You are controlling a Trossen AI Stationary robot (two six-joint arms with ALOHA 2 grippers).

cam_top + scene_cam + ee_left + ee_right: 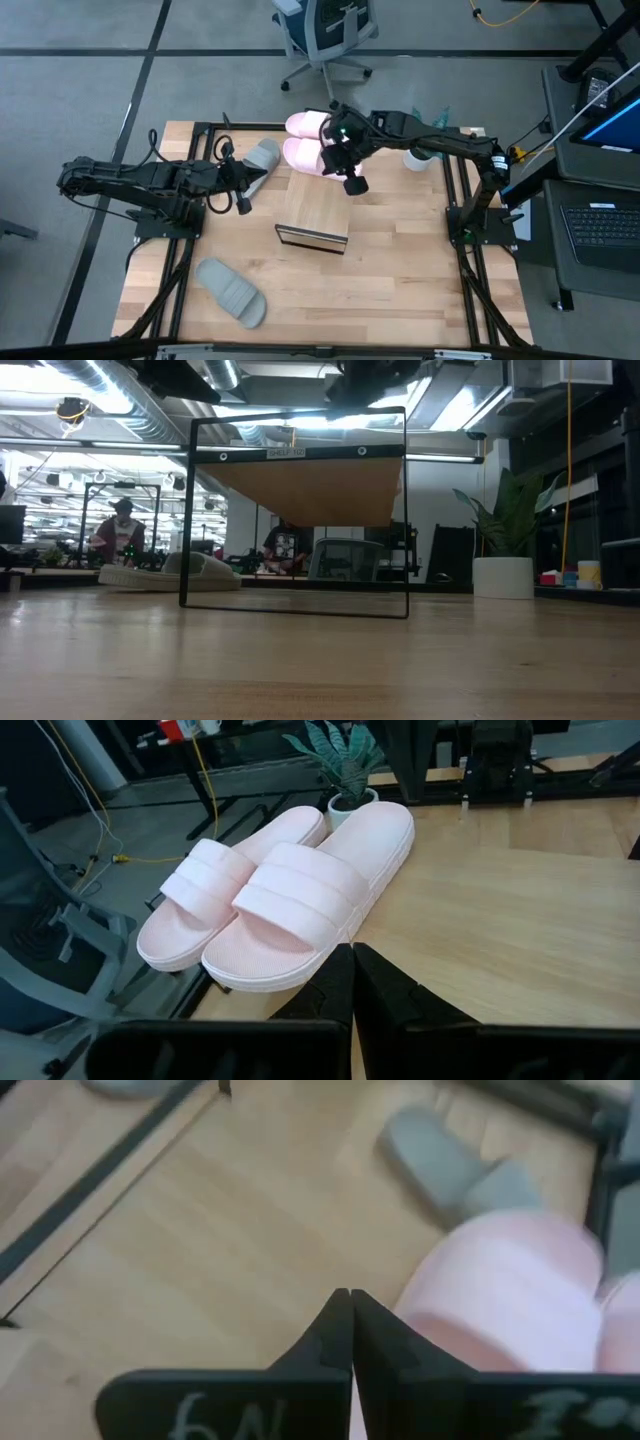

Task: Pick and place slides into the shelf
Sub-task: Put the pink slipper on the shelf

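The shelf (pixel 313 217) stands near the middle of the table (pixel 400 290), and everything else is placed from it. From overhead the near part of its light plank top shows, with a dark frame edge along its near side. In the low view the shelf (pixel 296 510) shows as a thin black frame with the underside of the plank tilting away, and the arms are mostly cut off by the upper edge of that picture.

Two pink slides (pixel 308 140) lie side by side on top of the shelf, on its far half. The right gripper (pixel 349 172) hangs over the nearer pink one, over the shelf's right side, and its body covers the end of that slide from above. Its own camera shows its fingers (pixel 345 1342) pressed together with nothing between them; the pink slide (pixel 505 1295) is blurred just beside them, and whether the fingertips touch it cannot be made out.

One grey-green slide (pixel 262 157) lies to the left of the shelf's far half, partly hidden by the left arm. The left gripper (pixel 240 190) rests to the left of the shelf, its fingers (pixel 352 988) clenched and empty, pointing toward the pink pair (pixel 283 900). A small potted plant (pixel 343 765) stands to the right of that pair.

The second grey-green slide (pixel 232 291) lies alone, well apart from the shelf toward the near left corner of the table. In the low view a single slide (pixel 170 572) shows to the left of the shelf frame, dim against the room.
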